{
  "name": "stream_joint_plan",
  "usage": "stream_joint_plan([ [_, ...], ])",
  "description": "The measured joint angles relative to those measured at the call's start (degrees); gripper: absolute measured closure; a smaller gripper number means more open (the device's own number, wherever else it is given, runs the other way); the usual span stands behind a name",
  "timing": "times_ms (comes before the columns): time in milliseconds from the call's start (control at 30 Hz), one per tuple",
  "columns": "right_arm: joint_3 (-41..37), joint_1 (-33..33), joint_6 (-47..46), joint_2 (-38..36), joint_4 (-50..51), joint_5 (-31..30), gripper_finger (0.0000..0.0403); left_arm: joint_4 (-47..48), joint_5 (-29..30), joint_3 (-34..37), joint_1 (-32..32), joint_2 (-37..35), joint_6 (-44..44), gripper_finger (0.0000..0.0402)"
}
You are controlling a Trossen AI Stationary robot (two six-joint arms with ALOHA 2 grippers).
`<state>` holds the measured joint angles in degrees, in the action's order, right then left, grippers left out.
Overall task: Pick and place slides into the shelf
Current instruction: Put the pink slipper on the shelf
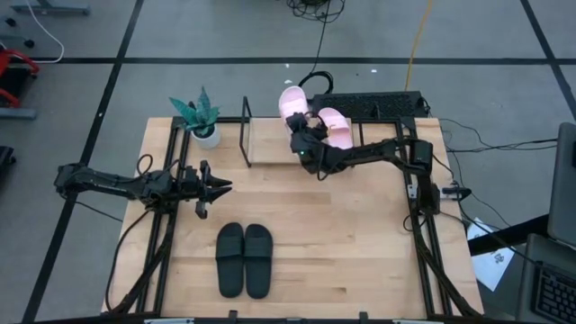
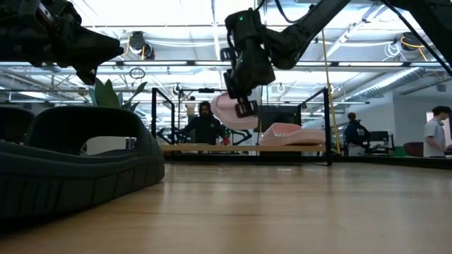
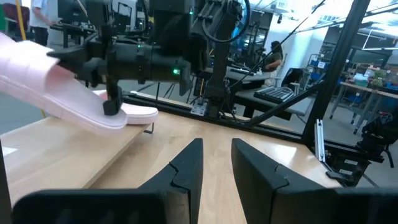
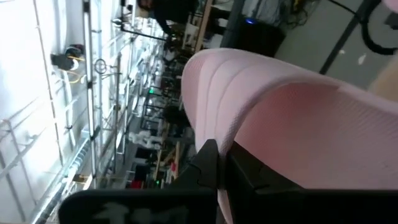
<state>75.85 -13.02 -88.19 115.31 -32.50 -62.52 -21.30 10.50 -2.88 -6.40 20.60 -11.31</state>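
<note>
a: slides first, where are they?
b: one pink slide [image 1: 292,101] hangs clamped in the right gripper [image 1: 304,135] above the shelf [image 1: 270,144]; the other pink slide [image 1: 335,126] lies there already.
a: next?
b: probably lowering it beside its mate. the left gripper [image 1: 216,187] waits, slightly parted, near the black pair [image 1: 244,259].

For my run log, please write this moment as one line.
right gripper: jaws shut on pink slide, above shelf | second pink slide: on shelf | black slides: on table | left gripper: waiting, empty

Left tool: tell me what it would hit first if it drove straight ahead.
Likely the right arm: the left tool points across the table at it, with bare tabletop between. Depth is unclear, so it might pass below.
</note>
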Motion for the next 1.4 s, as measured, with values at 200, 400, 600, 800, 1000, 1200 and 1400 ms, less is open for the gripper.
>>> stream_joint_plan([
  [200, 0.0, 0.4, -10.7, -0.5, 14.1, 1.7, 0.0402, 0.0, 0.0, 0.0, 0.0, 0.0, 0.2, 0.0314],
  [400, 0.0, 0.7, -22.1, -0.5, 22.5, 2.9, 0.0402, -2.3, 0.0, 0.0, 0.0, 0.0, 0.2, 0.0314],
  [600, 0.0, 0.1, -27.8, -0.6, 24.9, 3.7, 0.0402, -3.7, 0.0, 0.0, 0.0, 0.0, 0.2, 0.0314],
  [800, 0.0, -1.3, -32.1, -0.6, 27.7, 7.1, 0.0402, -4.8, 0.0, 0.0, 0.0, 0.0, 0.1, 0.0314],
  [1000, 0.0, -2.6, -33.8, -0.6, 27.7, 7.4, 0.0402, -5.2, -0.5, 0.0, 0.0, 0.0, 0.1, 0.0314],
  [1200, 0.0, -3.9, -35.9, -0.7, 28.1, 9.2, 0.0402, -5.2, -0.8, 0.0, 0.0, 0.0, 0.0, 0.0314],
  [1400, 0.0, -5.0, -37.8, -2.1, 31.6, 10.3, 0.0402, -5.2, -1.5, 0.0, 0.0, 0.0, 0.0, 0.0314],
])
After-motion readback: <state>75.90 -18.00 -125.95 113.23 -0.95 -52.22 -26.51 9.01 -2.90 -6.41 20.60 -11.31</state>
